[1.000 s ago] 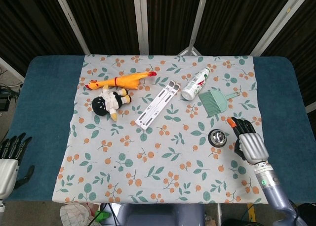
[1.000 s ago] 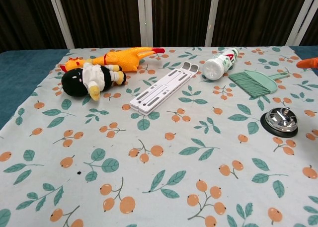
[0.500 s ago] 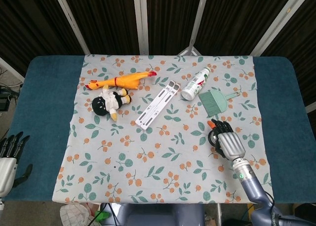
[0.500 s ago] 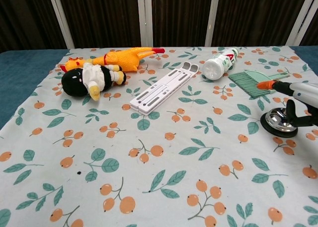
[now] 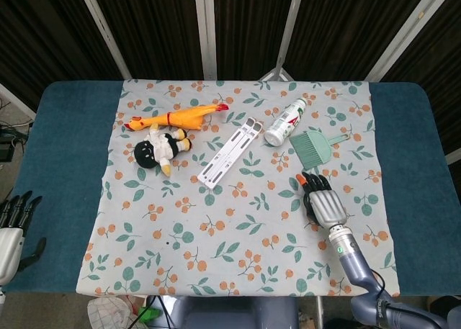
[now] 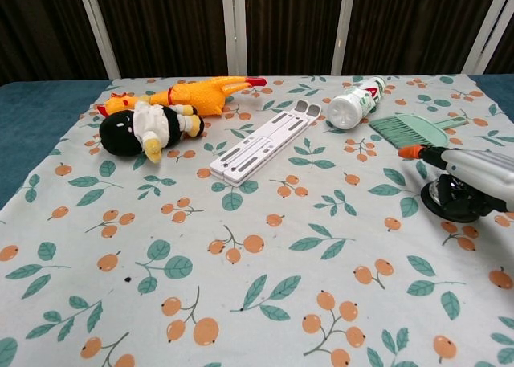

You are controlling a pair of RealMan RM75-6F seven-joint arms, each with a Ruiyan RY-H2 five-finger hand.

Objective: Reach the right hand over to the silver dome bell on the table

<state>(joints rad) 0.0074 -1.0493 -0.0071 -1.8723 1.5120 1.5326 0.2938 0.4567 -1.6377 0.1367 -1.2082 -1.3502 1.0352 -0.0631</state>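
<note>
My right hand [image 5: 323,201] lies palm down over the silver dome bell, hiding it in the head view. In the chest view the hand [image 6: 464,171] stretches in from the right, its orange-tipped finger pointing left. Under it only the bell's dark base and a strip of the dome [image 6: 459,209] show. The fingers are extended and hold nothing; whether the palm touches the dome I cannot tell. My left hand [image 5: 13,227] hangs off the table's near left corner, fingers straight and empty.
On the floral cloth [image 5: 216,228] lie a green dustpan brush [image 5: 313,147] and a white bottle [image 5: 285,122] just beyond the bell. Further left are a white folding stand [image 5: 230,151], a black plush doll [image 5: 160,147] and a yellow rubber chicken [image 5: 175,116].
My right hand has swung left from the bell's right side to lie over it, covering the bell. The left hand has shifted a little left at the corner.
</note>
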